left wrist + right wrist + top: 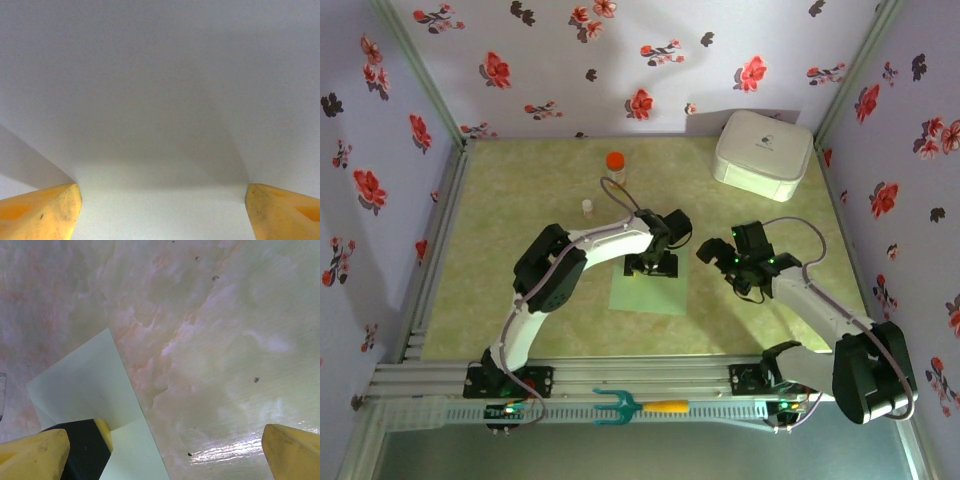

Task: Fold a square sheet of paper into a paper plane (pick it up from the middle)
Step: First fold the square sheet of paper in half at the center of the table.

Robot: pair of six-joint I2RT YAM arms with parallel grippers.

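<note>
At table centre, the sheet (648, 292) lies on the table (520, 200), its near edge towards the arm bases. The left gripper (652, 262) stands over the sheet's middle, jaws wide apart. In the left wrist view both yellow fingertips (45, 212) sit on the paper, and soft ridges run from each tip, apparently where it buckles under their pressure. This placement suits the instruction to lift from the middle: closing the jaws would likely gather a pinch of paper between them. The right gripper (745, 262) hovers just beside the sheet's right edge over bare table, jaws fully apart and empty, probably waiting to assist. No fold is evident from above.
</note>
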